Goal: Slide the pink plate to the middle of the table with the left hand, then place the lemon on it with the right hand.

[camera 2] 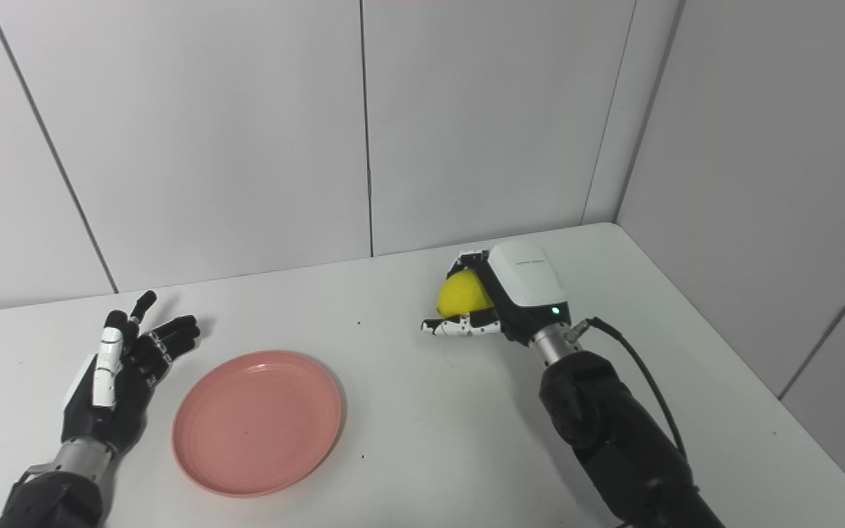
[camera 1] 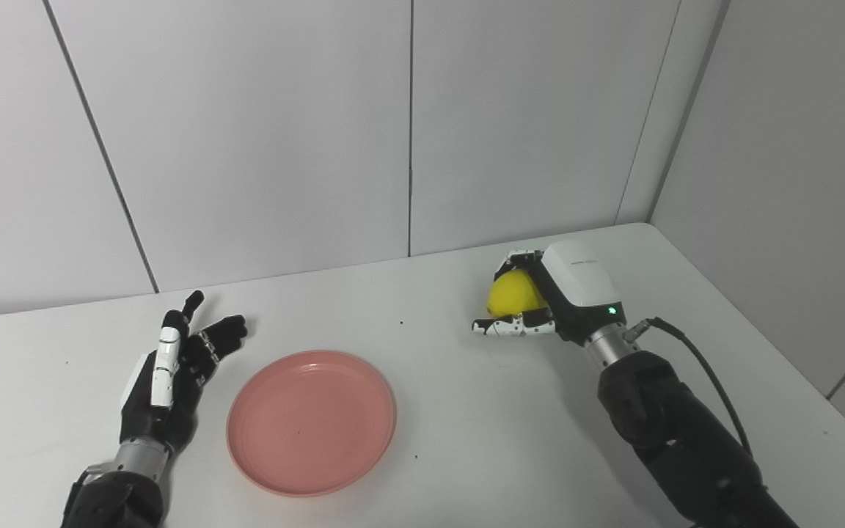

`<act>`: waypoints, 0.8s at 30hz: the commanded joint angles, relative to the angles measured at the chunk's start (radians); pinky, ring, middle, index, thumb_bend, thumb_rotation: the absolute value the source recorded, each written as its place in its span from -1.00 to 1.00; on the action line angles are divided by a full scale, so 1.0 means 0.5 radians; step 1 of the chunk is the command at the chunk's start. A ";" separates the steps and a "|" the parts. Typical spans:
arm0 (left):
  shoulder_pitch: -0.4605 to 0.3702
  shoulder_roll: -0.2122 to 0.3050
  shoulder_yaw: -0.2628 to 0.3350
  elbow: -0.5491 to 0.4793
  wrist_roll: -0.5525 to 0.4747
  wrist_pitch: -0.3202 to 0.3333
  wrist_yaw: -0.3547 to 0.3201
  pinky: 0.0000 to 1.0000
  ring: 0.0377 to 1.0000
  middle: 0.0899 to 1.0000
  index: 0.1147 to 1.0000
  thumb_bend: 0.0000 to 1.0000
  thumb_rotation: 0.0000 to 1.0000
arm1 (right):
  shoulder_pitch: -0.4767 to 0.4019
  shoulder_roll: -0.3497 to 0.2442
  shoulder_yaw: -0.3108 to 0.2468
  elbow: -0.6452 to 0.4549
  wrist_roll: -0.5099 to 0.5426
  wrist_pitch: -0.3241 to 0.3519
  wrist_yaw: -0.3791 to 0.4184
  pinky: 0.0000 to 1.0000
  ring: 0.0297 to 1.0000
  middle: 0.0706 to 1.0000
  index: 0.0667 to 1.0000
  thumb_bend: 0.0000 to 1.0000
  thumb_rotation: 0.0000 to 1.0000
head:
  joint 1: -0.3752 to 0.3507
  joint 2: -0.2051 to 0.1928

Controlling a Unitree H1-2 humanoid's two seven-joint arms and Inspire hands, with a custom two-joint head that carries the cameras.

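Note:
The pink plate (camera 1: 311,420) lies flat on the white table (camera 1: 452,425), left of centre. My left hand (camera 1: 173,370) rests just left of the plate with its fingers spread, open and apart from the rim. The yellow lemon (camera 1: 514,294) is at the back right, held in my right hand (camera 1: 547,297), whose fingers curl around it from above and below. The lemon seems slightly above the tabletop. In the right eye view the same lemon (camera 2: 464,293) shows inside my right hand (camera 2: 499,297), to the right of the plate (camera 2: 257,422).
Grey wall panels stand close behind the table and along its right side. The table's right edge (camera 1: 782,352) runs diagonally past my right forearm, which carries a black cable (camera 1: 708,374).

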 commanded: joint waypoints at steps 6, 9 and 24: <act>0.081 -0.079 -0.034 -0.008 0.037 0.021 0.061 0.61 0.45 0.32 0.89 0.37 0.91 | -0.160 0.022 0.055 -0.106 -0.013 -0.103 -0.011 -0.71 -0.63 -0.49 -0.17 -0.02 -0.13 | 0.106 0.002; 0.092 -0.098 -0.038 -0.037 0.050 0.042 0.090 0.58 0.43 0.32 0.86 0.37 0.88 | -0.180 0.045 0.089 -0.138 -0.021 -0.105 -0.003 -0.70 -0.63 -0.50 -0.17 -0.02 -0.19 | 0.136 0.000; 0.098 -0.141 -0.070 -0.015 0.099 0.015 0.161 0.53 0.40 0.34 0.84 0.39 0.91 | -0.270 0.196 0.256 -0.208 -0.032 -0.179 0.090 -0.70 -0.62 -0.49 -0.17 0.00 -0.07 | 0.301 -0.015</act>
